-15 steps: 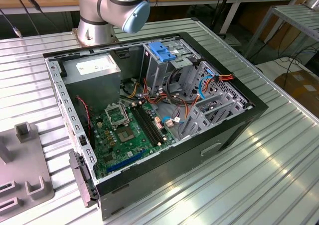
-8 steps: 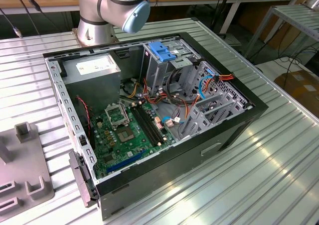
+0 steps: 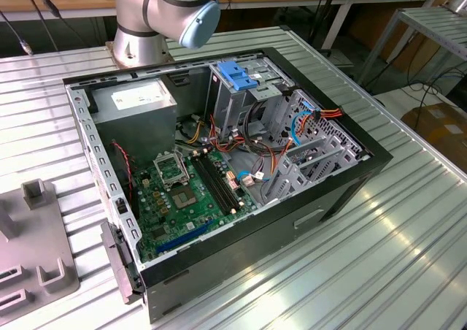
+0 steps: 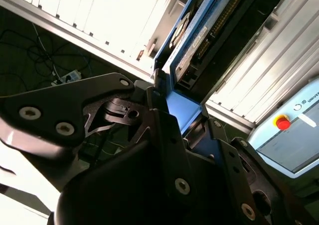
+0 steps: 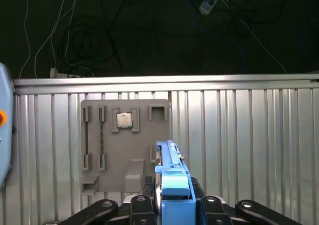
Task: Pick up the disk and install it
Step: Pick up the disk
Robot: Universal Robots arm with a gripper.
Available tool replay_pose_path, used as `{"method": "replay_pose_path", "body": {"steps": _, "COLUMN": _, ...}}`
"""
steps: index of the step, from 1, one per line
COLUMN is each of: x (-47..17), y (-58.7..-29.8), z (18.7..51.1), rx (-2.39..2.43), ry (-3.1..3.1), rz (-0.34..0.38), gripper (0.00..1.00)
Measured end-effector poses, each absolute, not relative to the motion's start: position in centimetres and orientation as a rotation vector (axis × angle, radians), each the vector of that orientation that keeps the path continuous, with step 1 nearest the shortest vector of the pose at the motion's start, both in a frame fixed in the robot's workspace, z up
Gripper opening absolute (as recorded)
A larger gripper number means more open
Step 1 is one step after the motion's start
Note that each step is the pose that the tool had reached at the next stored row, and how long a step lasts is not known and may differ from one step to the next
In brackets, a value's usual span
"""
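Note:
The disk (image 4: pixel 209 33), a flat black-and-silver drive in a blue plastic carrier frame, is clamped edge-on between the black fingers (image 4: pixel 164 130) of my gripper (image 4: pixel 174 105). In the first wrist view the blue edge of the disk (image 5: pixel 169 165) rises from the shut gripper (image 5: pixel 172 205), held above the ribbed metal table (image 5: pixel 239 135). The open computer case (image 3: pixel 343 191) lies on its side in the exterior view, and the arm's base joints (image 3: pixel 164 9) stand behind it. A metal drive cage (image 3: pixel 226 104) with a blue latch (image 3: pixel 237 74) stands at the case's far side.
A grey fixture plate (image 5: pixel 107 155) carrying a small square chip (image 5: pixel 124 120) lies on the table beneath the gripper, and the fixture plate (image 3: pixel 29 250) sits at the exterior view's left. Inside the case are a motherboard (image 3: pixel 186 191), a grey power supply box (image 3: pixel 139 104) and cables. A pendant with a red button (image 4: pixel 282 121) stands nearby.

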State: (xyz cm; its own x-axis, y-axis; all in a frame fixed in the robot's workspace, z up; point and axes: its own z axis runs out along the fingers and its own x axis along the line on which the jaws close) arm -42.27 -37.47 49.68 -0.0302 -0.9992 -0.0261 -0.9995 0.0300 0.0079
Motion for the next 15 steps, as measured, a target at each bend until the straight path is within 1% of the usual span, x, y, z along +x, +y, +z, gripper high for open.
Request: {"method": "replay_pose_path", "body": {"steps": 15, "x": -39.7, "y": -37.5, "z": 49.7, "rx": -2.178, "ry": 2.245, "rz": 0.037, "gripper": 0.37}}
